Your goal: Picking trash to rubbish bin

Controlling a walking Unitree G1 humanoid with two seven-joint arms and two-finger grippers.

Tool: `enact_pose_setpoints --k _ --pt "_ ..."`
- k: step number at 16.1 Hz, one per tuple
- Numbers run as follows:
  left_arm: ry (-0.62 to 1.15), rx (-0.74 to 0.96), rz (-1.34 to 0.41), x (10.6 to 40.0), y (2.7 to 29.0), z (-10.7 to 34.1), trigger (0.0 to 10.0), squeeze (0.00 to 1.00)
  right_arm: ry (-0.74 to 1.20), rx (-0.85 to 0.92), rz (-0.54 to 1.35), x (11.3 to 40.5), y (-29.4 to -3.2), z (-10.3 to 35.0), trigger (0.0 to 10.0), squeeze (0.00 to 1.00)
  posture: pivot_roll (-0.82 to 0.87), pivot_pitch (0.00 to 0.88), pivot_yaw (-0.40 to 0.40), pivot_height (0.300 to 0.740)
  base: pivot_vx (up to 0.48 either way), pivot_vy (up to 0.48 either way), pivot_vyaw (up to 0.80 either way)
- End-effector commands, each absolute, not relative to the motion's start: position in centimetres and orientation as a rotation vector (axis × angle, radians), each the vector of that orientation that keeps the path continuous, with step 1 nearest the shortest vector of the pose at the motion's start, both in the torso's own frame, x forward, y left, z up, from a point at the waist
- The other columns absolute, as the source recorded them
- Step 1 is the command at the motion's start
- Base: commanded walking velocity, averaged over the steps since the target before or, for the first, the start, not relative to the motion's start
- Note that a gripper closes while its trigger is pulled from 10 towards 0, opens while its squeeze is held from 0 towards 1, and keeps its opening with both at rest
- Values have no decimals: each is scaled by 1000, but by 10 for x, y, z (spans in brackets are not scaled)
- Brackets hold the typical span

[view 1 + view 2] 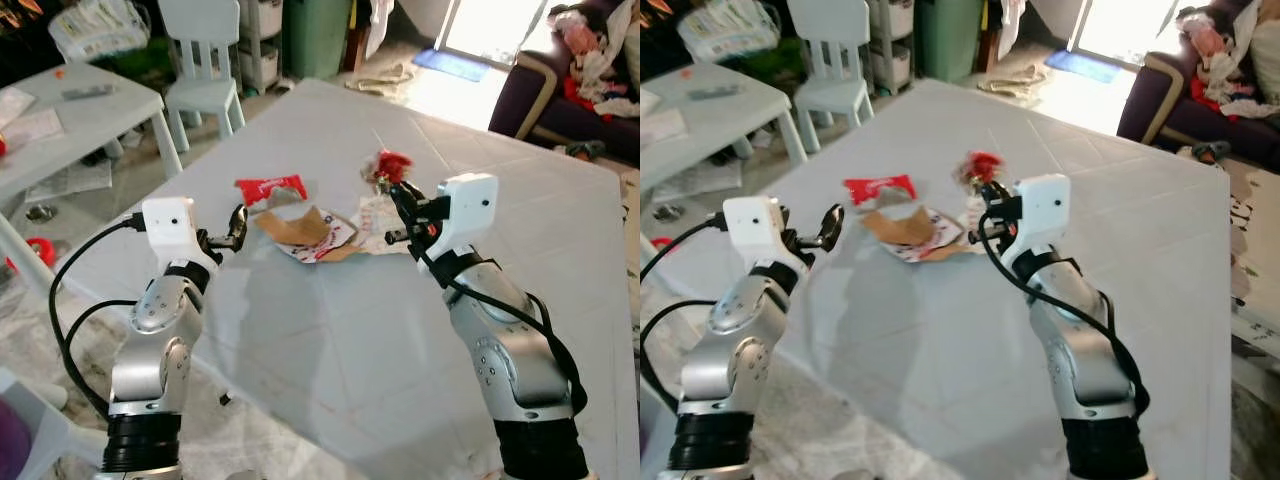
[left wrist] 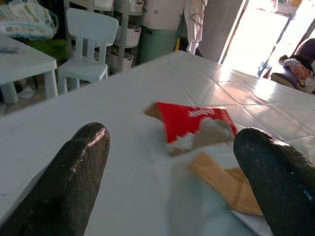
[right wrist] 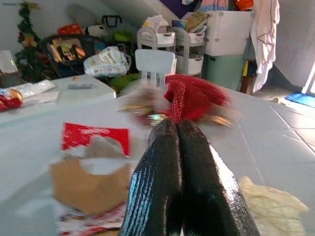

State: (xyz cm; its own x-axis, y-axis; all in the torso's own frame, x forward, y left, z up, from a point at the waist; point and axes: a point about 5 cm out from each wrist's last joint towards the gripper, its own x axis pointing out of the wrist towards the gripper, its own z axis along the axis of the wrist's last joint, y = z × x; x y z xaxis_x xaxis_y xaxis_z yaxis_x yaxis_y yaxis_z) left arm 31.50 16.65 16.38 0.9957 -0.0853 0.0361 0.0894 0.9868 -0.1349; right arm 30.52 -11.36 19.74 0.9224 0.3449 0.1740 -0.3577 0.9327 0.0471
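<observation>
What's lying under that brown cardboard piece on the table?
Under the brown cardboard piece lies a white-and-red printed wrapper, its edge peeking out. The red packet sits apart behind it. Anything further beneath is covered.

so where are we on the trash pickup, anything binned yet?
Nothing looks binned yet. In hand: the right gripper is shut on a red wrapper, lifted above the table. The left gripper is open, facing the red packet. Left on the table: that packet, the brown cardboard piece and the printed paper beside it.
</observation>
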Motion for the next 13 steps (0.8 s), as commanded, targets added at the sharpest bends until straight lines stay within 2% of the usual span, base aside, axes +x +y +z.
enact_pose_setpoints --k 1,13 --pt "-8 -131 -126 315 157 160 10000 0 -164 78 337 305 -120 197 0 0 92 116 -90 740 0 0 0" --pt "72 -124 -174 318 152 152 10000 0 -154 76 340 303 -121 196 0 0 85 127 -89 740 0 0 0"
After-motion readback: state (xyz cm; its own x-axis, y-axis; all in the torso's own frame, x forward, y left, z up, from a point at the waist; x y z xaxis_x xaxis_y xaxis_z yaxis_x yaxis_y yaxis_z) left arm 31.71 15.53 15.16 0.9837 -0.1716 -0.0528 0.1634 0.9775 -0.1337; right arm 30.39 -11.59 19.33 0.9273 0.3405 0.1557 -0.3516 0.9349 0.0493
